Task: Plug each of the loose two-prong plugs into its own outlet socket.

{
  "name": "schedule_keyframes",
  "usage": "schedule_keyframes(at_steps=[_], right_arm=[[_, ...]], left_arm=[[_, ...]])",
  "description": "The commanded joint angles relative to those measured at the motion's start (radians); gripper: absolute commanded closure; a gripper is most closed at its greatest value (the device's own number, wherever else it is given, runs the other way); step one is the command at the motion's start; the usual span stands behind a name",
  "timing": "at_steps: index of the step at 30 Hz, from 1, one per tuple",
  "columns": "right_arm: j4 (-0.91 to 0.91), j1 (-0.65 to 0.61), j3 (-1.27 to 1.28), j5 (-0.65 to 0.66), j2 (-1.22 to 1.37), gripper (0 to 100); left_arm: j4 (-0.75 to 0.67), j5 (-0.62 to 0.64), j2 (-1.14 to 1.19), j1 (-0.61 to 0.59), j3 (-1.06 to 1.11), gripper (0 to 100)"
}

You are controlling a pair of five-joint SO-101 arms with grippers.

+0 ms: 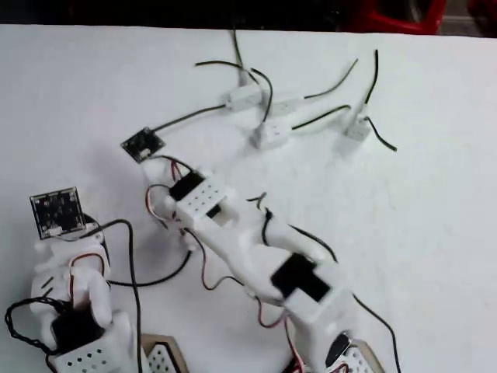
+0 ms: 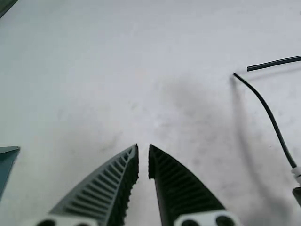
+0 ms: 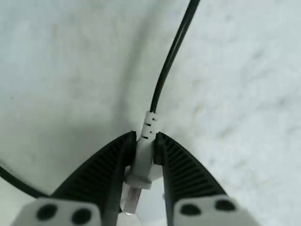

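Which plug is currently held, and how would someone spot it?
On the white table, find the arm stretched diagonally toward the middle; at its tip is the right end effector. The plug is the small white one clamped between its ribbed fingers, black cord trailing away, unlike the loose white pieces lying farther back.

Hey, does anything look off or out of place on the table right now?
Nothing spilled or broken. One oddity: the right gripper is shut on a white plug whose metal end seems to point back toward the wrist, with its cable leading away, so it may need turning before insertion.
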Motion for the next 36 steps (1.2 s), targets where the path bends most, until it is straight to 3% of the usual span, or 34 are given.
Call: schedule_keyframes(at_steps=[1, 10, 16, 36], right_arm=[[0.016, 0.041, 0.064, 0.011, -0.199, 98.1], [0.016, 0.136, 0.394, 0.098, -0.608, 98.1], [0.012, 0.217, 0.577, 0.155, -0.745, 98.1], [0.024, 0.26, 0.525, 0.153, -0.433, 96.4]], left_arm=[[-0.025, 0.011, -0.012, -0.01, -0.04, 94], [-0.025, 0.011, -0.012, -0.01, -0.04, 94], [-0.025, 0.011, -0.012, -0.01, -0.04, 94], [-0.025, 0.011, -0.012, -0.008, -0.038, 94]])
